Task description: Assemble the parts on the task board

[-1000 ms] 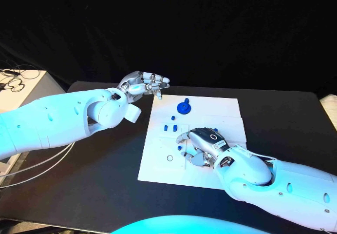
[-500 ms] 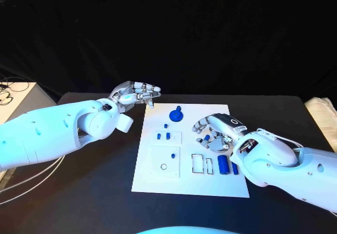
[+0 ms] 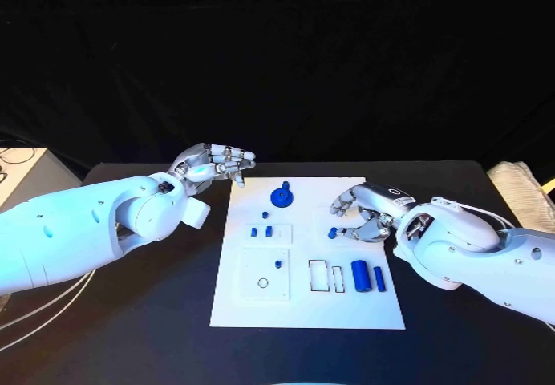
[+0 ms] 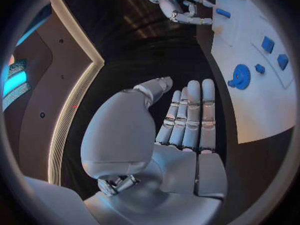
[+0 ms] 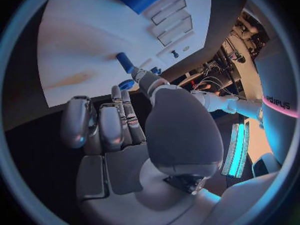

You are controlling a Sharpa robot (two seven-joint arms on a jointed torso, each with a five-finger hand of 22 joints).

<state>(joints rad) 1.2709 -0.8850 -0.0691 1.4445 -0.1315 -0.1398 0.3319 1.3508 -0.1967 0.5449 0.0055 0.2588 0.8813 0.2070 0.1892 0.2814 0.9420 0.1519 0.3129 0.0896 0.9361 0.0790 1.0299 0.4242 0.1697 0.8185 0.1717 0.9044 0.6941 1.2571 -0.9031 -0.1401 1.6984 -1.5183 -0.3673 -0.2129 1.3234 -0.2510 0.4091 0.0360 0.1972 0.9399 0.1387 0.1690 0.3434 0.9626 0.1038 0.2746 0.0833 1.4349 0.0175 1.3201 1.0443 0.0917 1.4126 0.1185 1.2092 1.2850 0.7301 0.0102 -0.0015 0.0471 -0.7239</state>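
Note:
The white task board (image 3: 306,309) lies mid-table. On it are a blue disc with a knob (image 3: 281,195), two small blue blocks (image 3: 261,232), a thick blue cylinder (image 3: 361,275) and a slimmer one (image 3: 378,278) beside empty slots (image 3: 318,274). My right hand (image 3: 368,212) hovers over the board's right edge, open, its thumb beside a small blue peg (image 3: 333,233) (image 5: 125,62) on the board. My left hand (image 3: 214,164) hangs beyond the board's far-left corner, fingers half-curled, nothing in them (image 4: 187,115). The left wrist view shows the disc (image 4: 240,76) and the right hand (image 4: 178,5).
A white box (image 3: 18,172) stands at the table's far left and a pale cloth (image 3: 520,184) lies at its right edge. Cables (image 3: 34,321) hang off the near left. Bare black table surrounds the board.
The camera has shifted. My right hand has moved from over the board's middle to its right edge, uncovering the slots and cylinders. The left hand stays near the far-left corner.

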